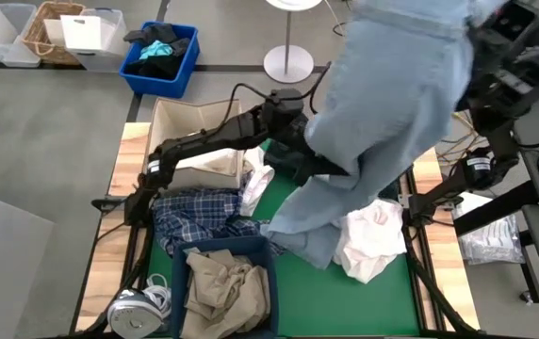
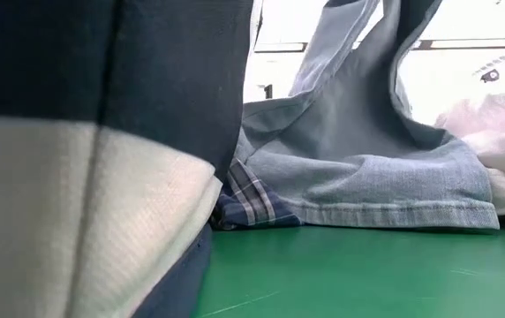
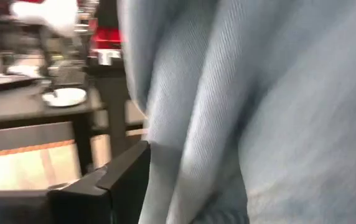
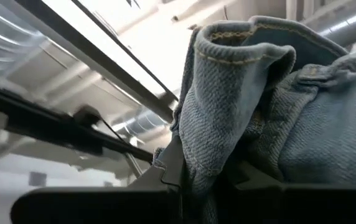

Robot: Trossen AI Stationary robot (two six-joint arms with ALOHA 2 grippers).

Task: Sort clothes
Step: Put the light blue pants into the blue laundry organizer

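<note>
High view: light blue denim trousers (image 1: 383, 113) hang lifted high over the green-topped counter (image 1: 383, 301), their hem trailing on it beside a crumpled white shirt (image 1: 371, 243); a blue-white plaid shirt (image 1: 194, 215) lies at the left, and tan trousers (image 1: 224, 287) sit inside a dark blue bin (image 1: 177, 299). The left tool is at the denim's left edge, over the counter's middle; the right tool is raised at the upper right, hidden by cloth. Low view: the denim hem (image 2: 385, 199) rests on the green surface, touching the plaid cloth (image 2: 251, 201). Left wrist view: denim (image 3: 259, 112) fills the middle and right of the frame; whether this tool is clenched cannot be told. Right wrist view: the right tool (image 4: 203, 186) is clenched on a denim fold (image 4: 228, 112).
</note>
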